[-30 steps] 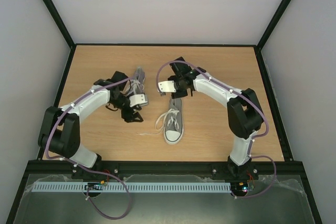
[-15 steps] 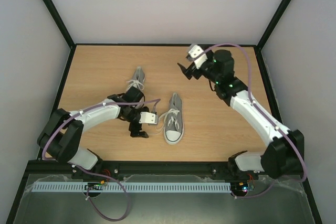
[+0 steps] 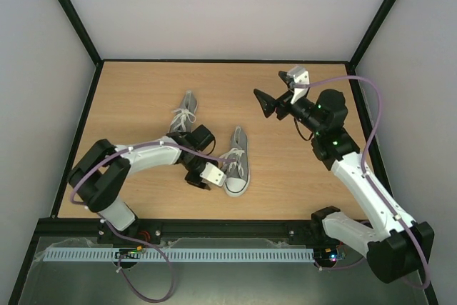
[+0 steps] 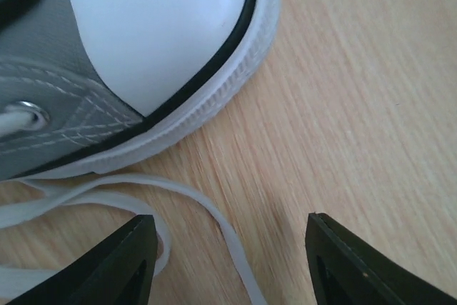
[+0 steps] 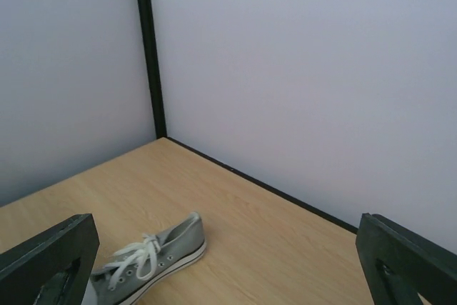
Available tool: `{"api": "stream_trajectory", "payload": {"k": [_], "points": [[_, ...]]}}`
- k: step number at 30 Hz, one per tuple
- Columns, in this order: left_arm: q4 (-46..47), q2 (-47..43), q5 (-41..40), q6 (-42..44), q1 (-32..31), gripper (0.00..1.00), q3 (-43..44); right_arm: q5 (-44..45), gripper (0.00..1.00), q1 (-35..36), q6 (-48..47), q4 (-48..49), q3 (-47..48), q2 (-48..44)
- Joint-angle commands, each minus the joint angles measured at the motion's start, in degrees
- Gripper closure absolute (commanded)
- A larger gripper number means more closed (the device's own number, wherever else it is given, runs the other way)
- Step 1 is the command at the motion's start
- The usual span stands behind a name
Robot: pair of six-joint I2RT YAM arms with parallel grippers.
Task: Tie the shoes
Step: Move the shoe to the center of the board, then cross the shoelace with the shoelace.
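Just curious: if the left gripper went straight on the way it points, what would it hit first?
The left gripper would probably meet the loose lace first, lying on the table beside the shoe; depth is hard to judge.

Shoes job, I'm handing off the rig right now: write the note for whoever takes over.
Left gripper: open and empty, low beside the near shoe's toe. A loose lace lies on the table between its fingers, not gripped.
Right gripper: wide open, empty, raised at the far right.
Far shoe: behind and left of the near one, apart from it, lace ends splayed.
Done: no bow visible on either shoe.
Left: tie both, probably starting with the lace at the left gripper.
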Motion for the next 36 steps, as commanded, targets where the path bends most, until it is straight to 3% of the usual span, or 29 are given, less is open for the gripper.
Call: {"api": "stream_trajectory", "payload": {"k": [1, 3, 5, 11, 13, 16, 18, 23, 29, 33, 36], "points": [[0.35, 4.10, -3.58, 1.85, -0.30, 0.34, 1.95, -4.24, 0.00, 0.18, 2.64, -3.50, -1.21, -3.54], [1.18, 4.95, -4.41, 1.63, -0.23, 0.26, 1.51, -6.36, 0.01, 0.13, 2.72, -5.76, -1.36, -4.41], [1.92, 5.70, -4.65, 1.35, -0.38, 0.24, 1.25, -7.99, 0.01, 0.20, 3.64, -7.91, -1.38, -4.84], [4.00, 8.05, -7.77, -2.89, -0.88, 0.31, 1.33, -9.17, 0.02, 0.19, 8.07, -11.67, -1.39, -5.96], [3.92, 8.50, -8.58, -3.39, -0.86, 0.45, 0.91, -11.19, 0.00, 0.21, 9.02, -11.07, -1.58, -7.28], [3.17, 8.31, -8.79, -5.13, -0.73, 0.82, 0.44, -10.72, 0.01, 0.19, 11.46, -8.50, -2.83, -10.48], [-1.06, 7.30, -5.26, -6.07, 1.06, 0.97, 2.38, -6.60, 0.01, 0.26, 14.37, -7.11, -4.17, -13.67], [-9.60, 0.85, 7.40, -7.24, 6.47, 0.98, 8.14, 1.51, 0.01, 0.20, 20.22, -10.21, -6.04, -16.96], [-15.68, -7.62, 22.54, -7.88, 10.67, 0.98, 11.99, -5.60, 0.01, 0.19, 19.68, -19.96, -4.89, -11.92], [-18.38, -7.48, 32.50, -12.31, 10.90, 0.98, 15.63, -11.20, 0.20, 0.23, 21.99, -28.88, -1.81, -6.33], [-17.97, -6.90, 39.69, -17.48, 10.93, 0.98, 17.27, -13.83, 0.26, 0.81, 24.45, -33.46, -1.47, -4.03]]}}
